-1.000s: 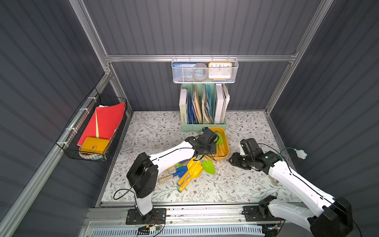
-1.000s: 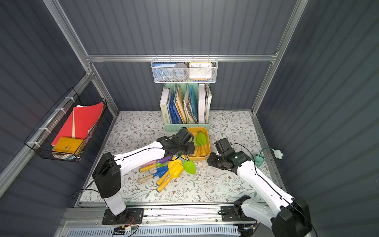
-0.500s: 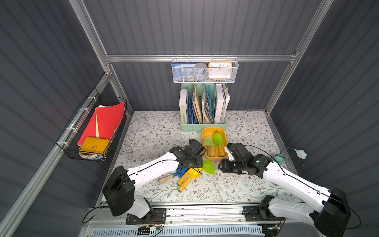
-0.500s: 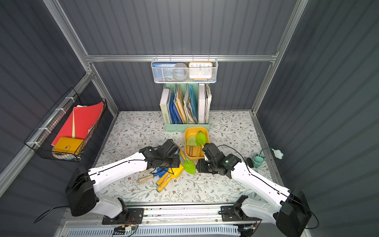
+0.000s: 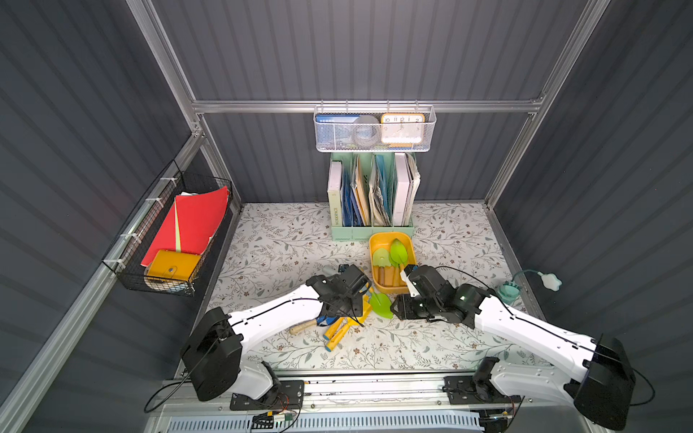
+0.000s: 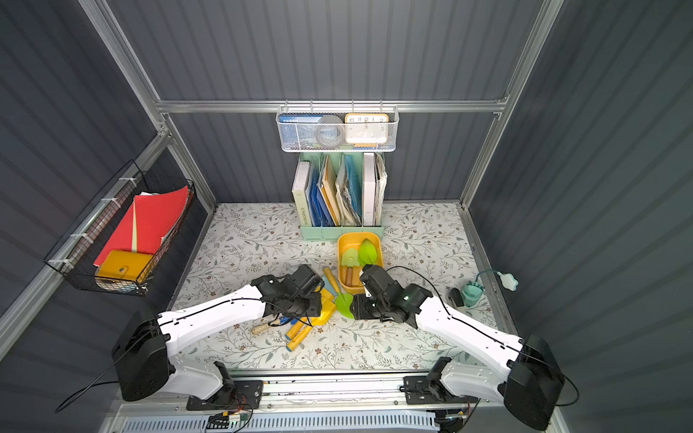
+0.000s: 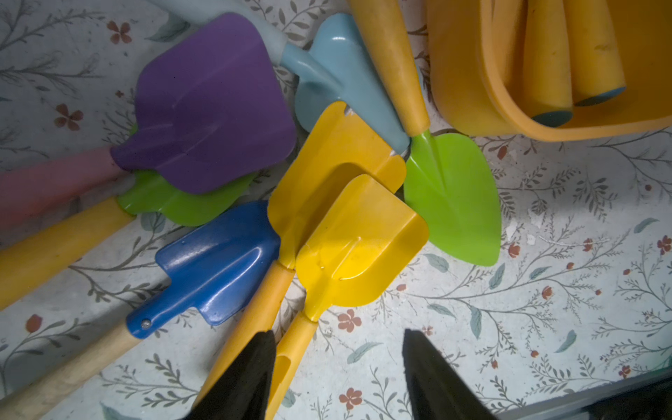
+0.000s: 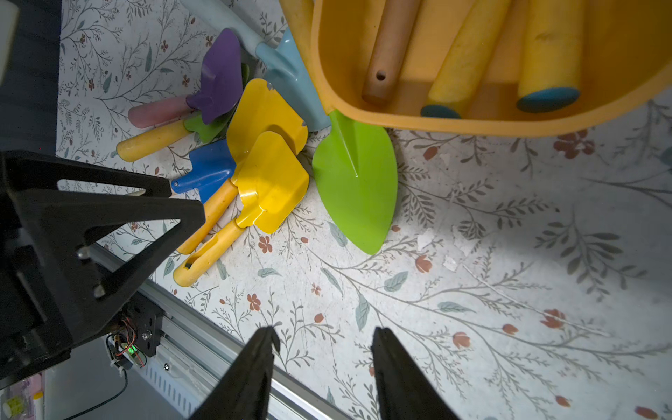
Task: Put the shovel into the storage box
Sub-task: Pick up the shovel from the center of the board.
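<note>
Jaws parted, empty, shovel pile [image 7: 349,232] crowding storage box [image 7: 458,80] wall

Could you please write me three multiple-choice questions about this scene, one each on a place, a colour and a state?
1. Where does the storage box stand?
A. Inside the black wall basket
B. Just in front of the file rack
C. Beside the front rail

2. What colour is the pointed shovel blade lying on the table beside the box?
A. Purple
B. Blue
C. Green

3. How is the right claw?
A. Open and empty
B. Shut on a shovel
C. Gripping the box rim

Answers: 1 B, it sits before the rack's base; 2 C, the right wrist view shows green; 3 A, only table shows between its jaws.
</note>
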